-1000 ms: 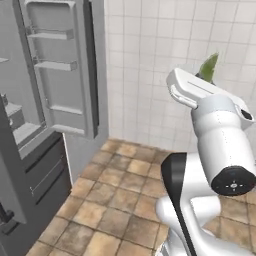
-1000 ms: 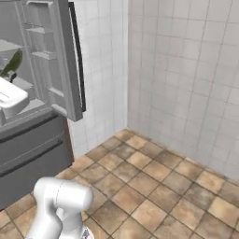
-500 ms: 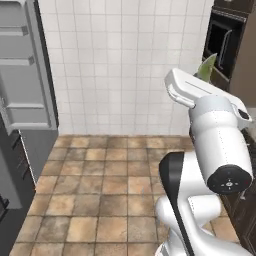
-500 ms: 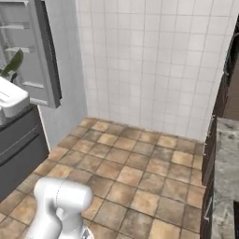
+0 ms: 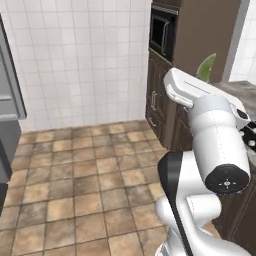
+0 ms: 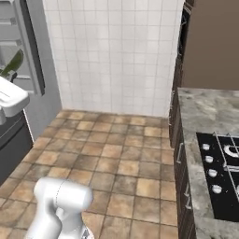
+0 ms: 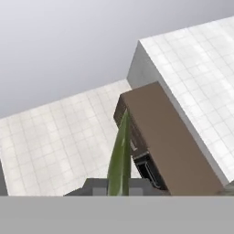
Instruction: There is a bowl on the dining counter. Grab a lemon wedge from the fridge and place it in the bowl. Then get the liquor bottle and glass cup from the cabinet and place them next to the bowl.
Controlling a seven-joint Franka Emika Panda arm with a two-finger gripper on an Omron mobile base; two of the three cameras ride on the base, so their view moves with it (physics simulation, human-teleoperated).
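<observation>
My gripper (image 7: 119,188) is shut on the lemon wedge (image 7: 119,157), a thin yellowish-green sliver that stands up between the fingertips in the hand view. The wedge (image 5: 206,67) pokes up past the white hand in the left base view, and the same wedge (image 6: 12,64) shows at the left edge of the right base view. The grey fridge (image 6: 29,44) stands behind on the left with its door open, and an edge of the fridge (image 5: 10,102) shows in the left base view. The bowl, dining counter, liquor bottle, glass cup and cabinet are out of view.
A tall dark brown unit with a built-in oven (image 5: 164,34) stands ahead on the right. Beside it runs a marble top with a black gas hob (image 6: 223,163). A white tiled wall (image 6: 116,51) faces me across the brown tiled floor (image 5: 80,170).
The whole picture has swung as the base turns: the fridge has slid off to the left, while the brown oven unit and the hob top have come in. The wedge stays gripped.
</observation>
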